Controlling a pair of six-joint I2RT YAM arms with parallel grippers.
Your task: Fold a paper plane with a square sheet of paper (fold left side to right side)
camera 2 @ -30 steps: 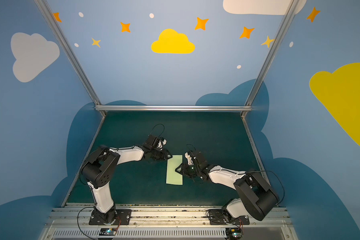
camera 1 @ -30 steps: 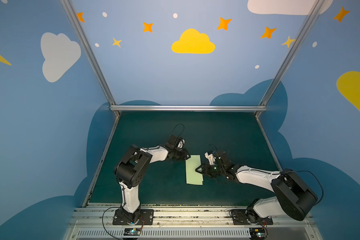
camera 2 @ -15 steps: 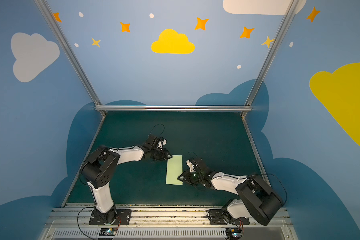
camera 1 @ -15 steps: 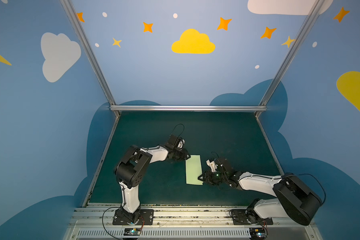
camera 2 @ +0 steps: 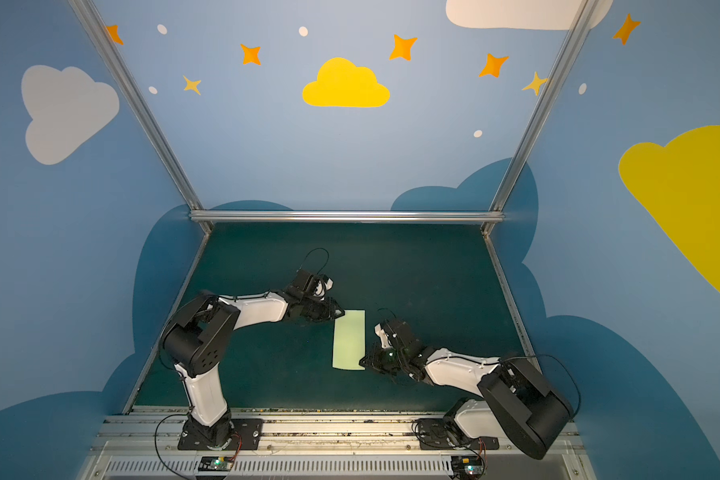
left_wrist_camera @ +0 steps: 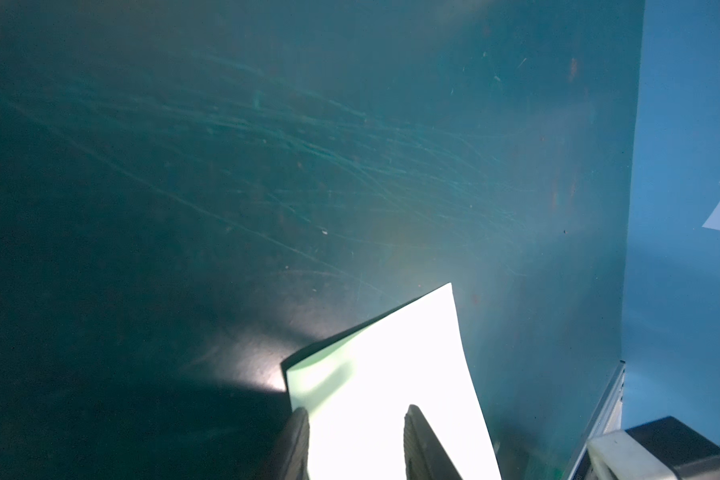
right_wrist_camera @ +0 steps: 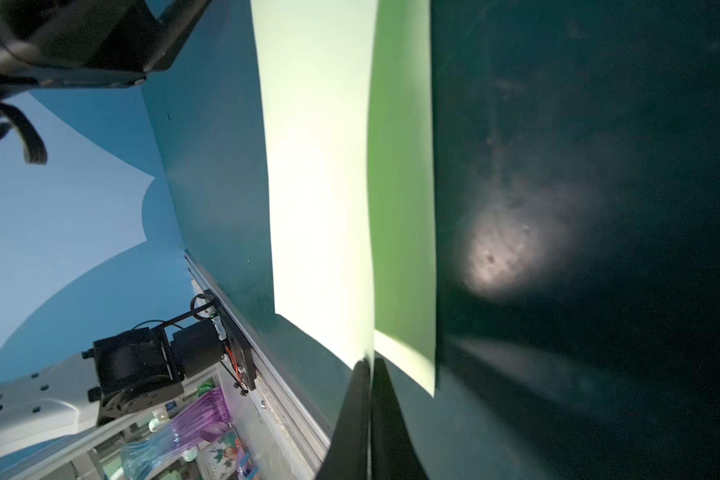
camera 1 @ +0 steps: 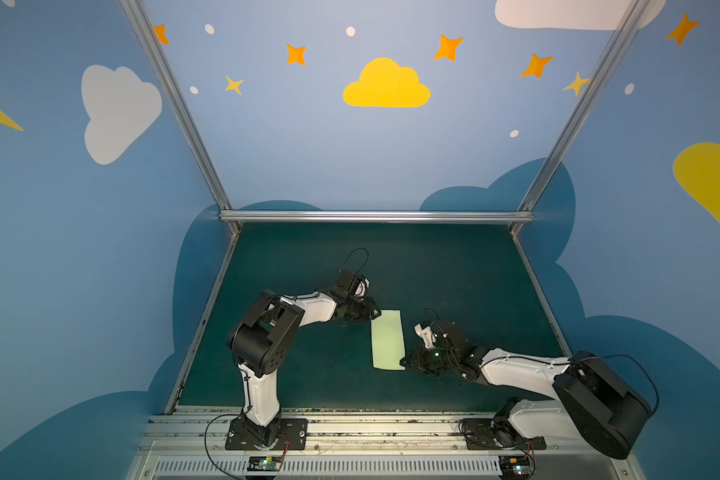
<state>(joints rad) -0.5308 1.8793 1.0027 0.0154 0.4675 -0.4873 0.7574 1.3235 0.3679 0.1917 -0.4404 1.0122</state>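
The sheet of paper [camera 1: 387, 338] [camera 2: 348, 338] lies on the dark green mat as a narrow pale green rectangle, folded double. My left gripper [camera 1: 373, 313] [camera 2: 336, 312] rests at its far left corner. In the left wrist view that gripper [left_wrist_camera: 356, 409] is open, its two fingers [left_wrist_camera: 298, 436] spread over the bright paper [left_wrist_camera: 391, 374]. My right gripper [camera 1: 406, 363] [camera 2: 364, 362] sits low at the near right corner. In the right wrist view it [right_wrist_camera: 370, 361] is shut on the edge of the paper [right_wrist_camera: 316, 166], whose upper layer stands a little off the lower one.
The mat [camera 1: 433, 270] is walled by blue panels, with a metal bar [camera 1: 375, 216] along the back. A metal rail [camera 1: 350, 424] carrying both arm bases runs along the front. The left arm's base [right_wrist_camera: 138, 365] shows in the right wrist view.
My right gripper slid along the paper's right edge toward the near corner and closed on it. The left arm and the paper's place stayed as they were.
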